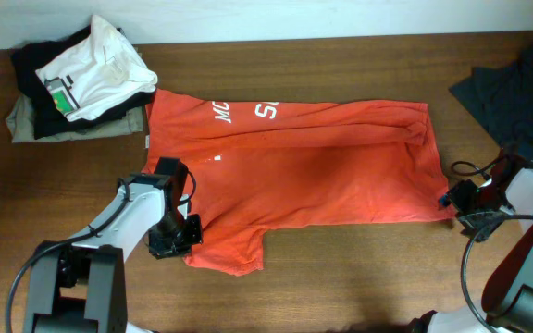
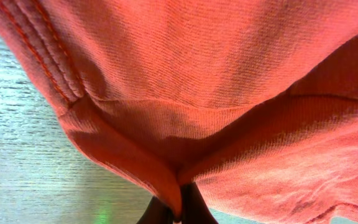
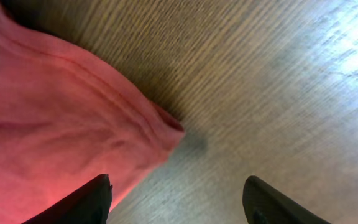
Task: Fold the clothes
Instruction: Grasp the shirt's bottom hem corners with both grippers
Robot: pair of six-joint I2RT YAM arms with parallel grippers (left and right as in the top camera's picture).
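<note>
Red-orange cotton, the T-shirt (image 1: 313, 171) lies spread across the middle of the table (image 1: 340, 287), and its far edge seems already folded over. The left gripper (image 2: 176, 210) is clenched on sleeve fabric. The right gripper (image 3: 176, 190) is released, its fingers spread at the hem corner. Next, I judge, the right must close there so both lift together. The white lettering (image 1: 222, 114) shows only "MC" and "SO".

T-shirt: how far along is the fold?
Done: the T-shirt looks folded in along its far edge, cutting off the lettering. In hand: left end effector pinches fabric by the near sleeve; right end effector hangs open at the hem corner. Left: near side and crosswise folds.
</note>
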